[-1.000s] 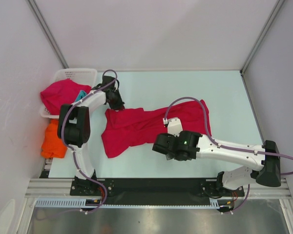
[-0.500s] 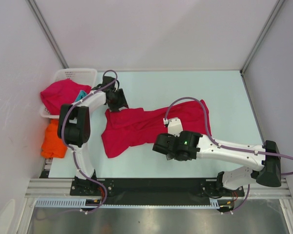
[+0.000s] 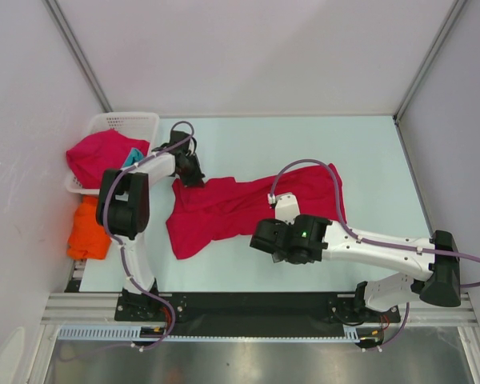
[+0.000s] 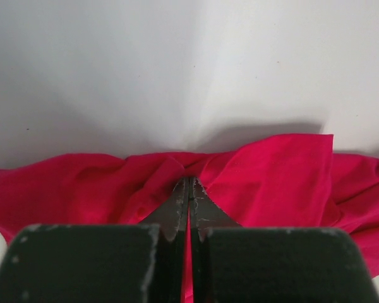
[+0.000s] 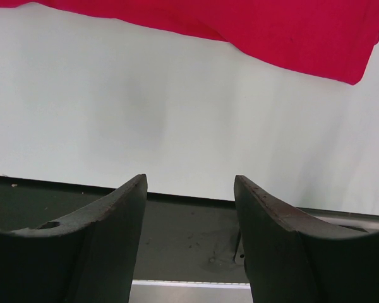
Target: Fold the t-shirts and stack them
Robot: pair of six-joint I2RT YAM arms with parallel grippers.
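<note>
White walls (image 3: pixel 248 56) close in the pale, smooth worktop (image 3: pixel 304 140) on three sides, and a black rail (image 3: pixel 256 302) runs along its near edge. At far left the orange t-shirt (image 3: pixel 88 230) lies crumpled by the wall. Behind it the white lattice basket (image 3: pixel 126 122) carries the heaped crimson t-shirt (image 3: pixel 100 152), with a scrap of the teal t-shirt (image 3: pixel 133 157) showing at its right edge. My left fingers (image 4: pixel 189 189) are closed on the far left corner of the spread crimson t-shirt (image 3: pixel 248 204), soft cloth puckering in folds around the dark tips. That shirt lies wrinkled across the middle of the worktop. My right fingers (image 3: pixel 262 240) stand wide apart, holding nothing, over bare worktop just beside its near hem.
</note>
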